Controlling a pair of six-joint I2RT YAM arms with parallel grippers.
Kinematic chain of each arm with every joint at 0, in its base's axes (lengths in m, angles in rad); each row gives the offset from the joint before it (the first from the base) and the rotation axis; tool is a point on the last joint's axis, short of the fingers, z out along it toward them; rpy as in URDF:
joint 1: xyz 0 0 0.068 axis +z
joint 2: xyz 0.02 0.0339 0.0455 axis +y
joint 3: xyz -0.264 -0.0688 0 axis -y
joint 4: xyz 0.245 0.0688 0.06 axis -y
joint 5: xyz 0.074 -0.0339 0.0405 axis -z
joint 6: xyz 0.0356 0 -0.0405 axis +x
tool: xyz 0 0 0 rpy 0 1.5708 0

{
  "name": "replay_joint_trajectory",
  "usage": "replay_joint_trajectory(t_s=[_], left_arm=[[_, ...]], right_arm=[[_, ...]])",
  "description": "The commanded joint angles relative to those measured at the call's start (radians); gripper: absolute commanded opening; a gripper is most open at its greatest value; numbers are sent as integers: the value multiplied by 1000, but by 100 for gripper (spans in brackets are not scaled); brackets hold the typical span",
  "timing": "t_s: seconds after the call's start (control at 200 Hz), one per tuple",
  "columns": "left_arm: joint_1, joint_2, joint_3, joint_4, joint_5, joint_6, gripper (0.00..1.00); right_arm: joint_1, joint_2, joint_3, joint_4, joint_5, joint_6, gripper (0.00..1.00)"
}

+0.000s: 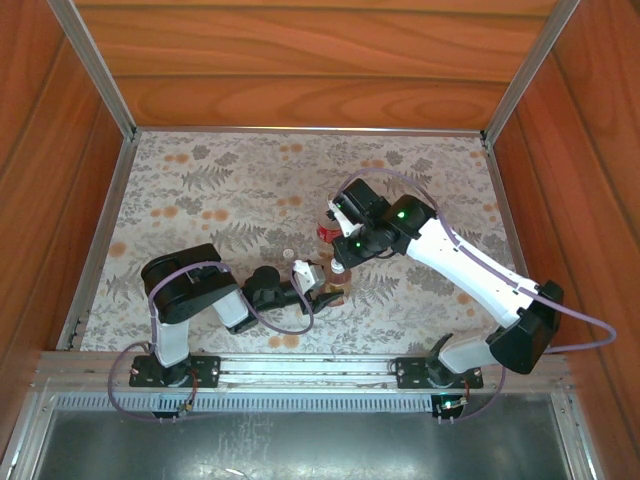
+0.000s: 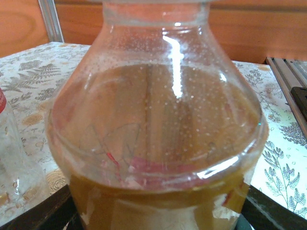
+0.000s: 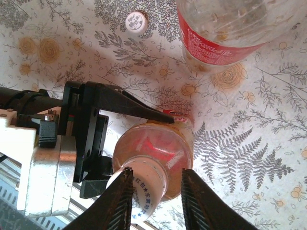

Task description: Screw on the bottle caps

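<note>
amber bottle [image 3: 158,143]: upright on the table [image 3: 268,143], toward the near edge, betw. the two arms. In the left wrist view it's so close that neck top & base are cut off.
left gripper [image 1: 322,287]: clamped on the amber bottle's body. From the right wrist cam one black finger [image 3: 139,109] lies along its side; the other is mostly hidden under the bottle's shoulder.
cap on neck [image 3: 144,191]: white w/ blue print, sits on the amber bottle's mouth. How far it's threaded can't be told.
right gripper [image 3: 157,175]: over the bottle, jaws apart, straddling that cap (one finger overlaps its edge, a sliver of amber shows beside the other).
clear bottle [image 3: 216,33]: red label, just beyond the amber one. Its upper part is cut off, so the mouth is unseen.
loose cap [image 3: 135,22]: white, flat on the table, near the clear bottle but not touching it.
</note>
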Motion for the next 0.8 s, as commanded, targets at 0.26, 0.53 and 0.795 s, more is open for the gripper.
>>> replay_joint_trajectory(t_s=[0.26,0.53,0.795], left_arm=[[-10,39,5,-94,16,4,66],[-10,34,1,-96,12,5,66],[-9,40,-2,-97,11,2,66]], right_arm=[[-10,-34,-37,-41,-4,14,26],[-19,-57,-30,-17,-25,20,26],[-19,-66,-23,12,-61,27,25]])
